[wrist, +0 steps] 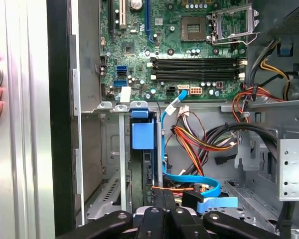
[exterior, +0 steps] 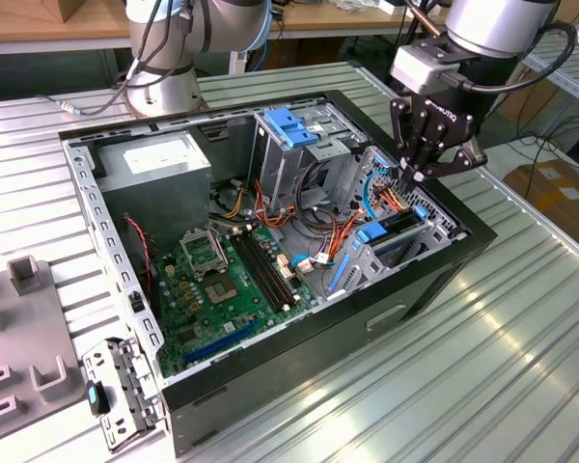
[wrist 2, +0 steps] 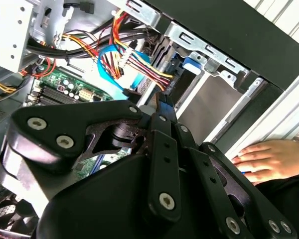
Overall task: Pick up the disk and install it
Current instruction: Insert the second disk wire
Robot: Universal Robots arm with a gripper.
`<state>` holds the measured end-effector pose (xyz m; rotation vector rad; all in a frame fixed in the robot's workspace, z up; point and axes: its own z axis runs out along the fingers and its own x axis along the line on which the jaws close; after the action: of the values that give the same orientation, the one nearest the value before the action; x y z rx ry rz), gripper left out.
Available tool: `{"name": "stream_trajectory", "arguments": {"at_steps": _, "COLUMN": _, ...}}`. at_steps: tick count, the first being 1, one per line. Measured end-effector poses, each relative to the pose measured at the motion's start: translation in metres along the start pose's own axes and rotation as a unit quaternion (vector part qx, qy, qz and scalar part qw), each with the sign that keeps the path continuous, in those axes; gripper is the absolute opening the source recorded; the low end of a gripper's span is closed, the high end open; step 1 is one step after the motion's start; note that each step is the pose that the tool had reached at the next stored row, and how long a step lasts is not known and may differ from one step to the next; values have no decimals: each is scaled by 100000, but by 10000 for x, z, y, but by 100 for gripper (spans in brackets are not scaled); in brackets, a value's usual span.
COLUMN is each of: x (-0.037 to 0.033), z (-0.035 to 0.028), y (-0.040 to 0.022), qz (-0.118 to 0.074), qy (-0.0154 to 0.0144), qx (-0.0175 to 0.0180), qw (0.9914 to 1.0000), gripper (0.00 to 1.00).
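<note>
The disk point(wrist: 142, 135) sits edge-on in the drive bay of the open computer case point(exterior: 434, 280), its blue carrier end facing the motherboard. In the exterior view the disk point(exterior: 398, 224) lies in the bay at the case's corner on the exterior view's right. My gripper point(exterior: 412, 177) hangs just above that bay. In both wrist views the black fingers meet at their tips, so my gripper point(wrist: 164, 199) point(wrist 2: 162, 98) is shut with nothing seen between them, right by the disk's rear end and the cables.
Bundled coloured wires point(wrist: 209, 142) and a flat blue cable point(wrist: 199, 181) lie beside the bay. The motherboard point(exterior: 222, 280), grey power-supply box point(exterior: 159, 169) and upright cage with blue top point(exterior: 294, 130) stand in the case. A person's hand point(wrist 2: 269, 157) rests on the table outside.
</note>
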<state>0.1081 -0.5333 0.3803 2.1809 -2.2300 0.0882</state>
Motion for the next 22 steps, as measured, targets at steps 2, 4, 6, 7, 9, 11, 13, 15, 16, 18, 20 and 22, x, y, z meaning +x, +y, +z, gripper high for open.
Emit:
{"name": "stream_trajectory", "arguments": {"at_steps": 2, "x": -34, "z": -18, "y": 0, "qz": -4, "qy": 67, "qx": 2, "qw": 100000, "gripper": 11}}
{"name": "stream_trajectory", "arguments": {"at_steps": 4, "x": -58, "z": -25, "y": 1, "qz": -4, "qy": 65, "qx": 3, "qw": 100000, "gripper": 11}}
{"name": "stream_trajectory", "arguments": {"at_steps": 6, "x": -84, "z": -39, "y": 1, "qz": -4, "qy": 68, "qx": 3, "qw": 100000, "gripper": 11}}
{"name": "stream_trajectory", "arguments": {"at_steps": 7, "x": -95, "z": -55, "y": 1, "qz": -4, "qy": 77, "qx": 0, "qw": 100000, "gripper": 11}}
{"name": "stream_trajectory", "arguments": {"at_steps": 9, "x": -117, "z": -90, "y": 0, "qz": -5, "qy": 140, "qx": -14, "qw": 100000, "gripper": 11}}
{"name": "stream_trajectory", "arguments": {"at_steps": 11, "x": -135, "z": -125, "y": 0, "qz": -9, "qy": 217, "qx": -35, "qw": 100000, "gripper": 11}}
{"name": "stream_trajectory", "arguments": {"at_steps": 13, "x": -157, "z": -162, "y": 0, "qz": -14, "qy": 381, "qx": -50, "qw": 99999, "gripper": 11}}
{"name": "stream_trajectory", "arguments": {"at_steps": 15, "x": -181, "z": -173, "y": 0, "qz": -17, "qy": 440, "qx": -60, "qw": 99999, "gripper": 11}}
{"name": "stream_trajectory", "arguments": {"at_steps": 16, "x": -186, "z": -173, "y": 1, "qz": -19, "qy": 489, "qx": -75, "qw": 99999, "gripper": 11}}
{"name": "stream_trajectory", "arguments": {"at_steps": 18, "x": -185, "z": -173, "y": 14, "qz": -65, "qy": 565, "qx": -108, "qw": 99998, "gripper": 11}}
{"name": "stream_trajectory", "arguments": {"at_steps": 20, "x": -186, "z": -173, "y": 25, "qz": -123, "qy": 601, "qx": -166, "qw": 99998, "gripper": 11}}
{"name": "stream_trajectory", "arguments": {"at_steps": 22, "x": -189, "z": -175, "y": 31, "qz": -275, "qy": 1131, "qx": -363, "qw": 99993, "gripper": 11}}
